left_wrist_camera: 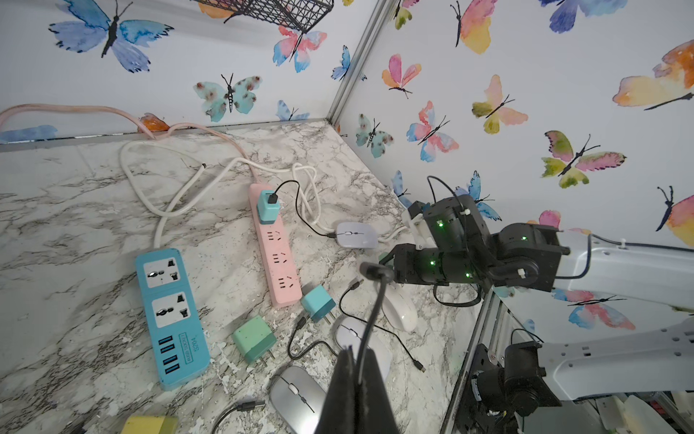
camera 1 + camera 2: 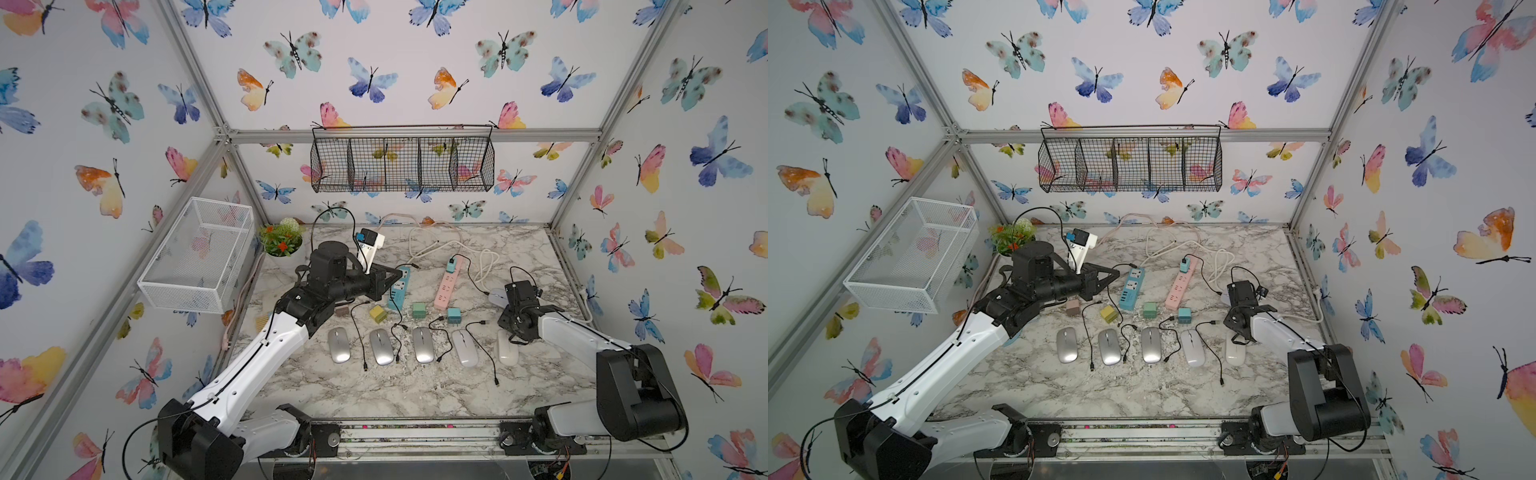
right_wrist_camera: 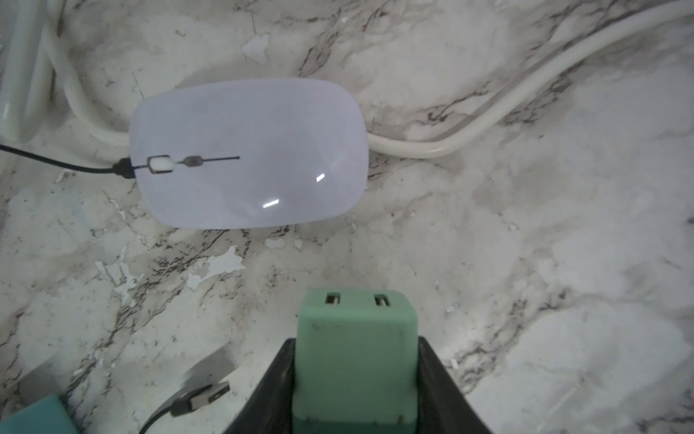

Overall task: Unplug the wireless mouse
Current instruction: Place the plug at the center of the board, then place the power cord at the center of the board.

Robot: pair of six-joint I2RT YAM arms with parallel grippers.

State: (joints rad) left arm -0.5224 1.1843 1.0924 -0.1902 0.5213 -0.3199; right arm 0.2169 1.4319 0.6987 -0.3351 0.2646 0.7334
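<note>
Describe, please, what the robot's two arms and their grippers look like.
Both arms have white link shells and black joint housings: left arm, right arm. A thin black cable runs along each. The left gripper and right gripper are black, with wedge-shaped fingers. Small green lights glow on the right arm's black joints.

Pale mouse lies flat, black cable attached.

2 white arms, black joints, thin black cables, green lights.
</note>
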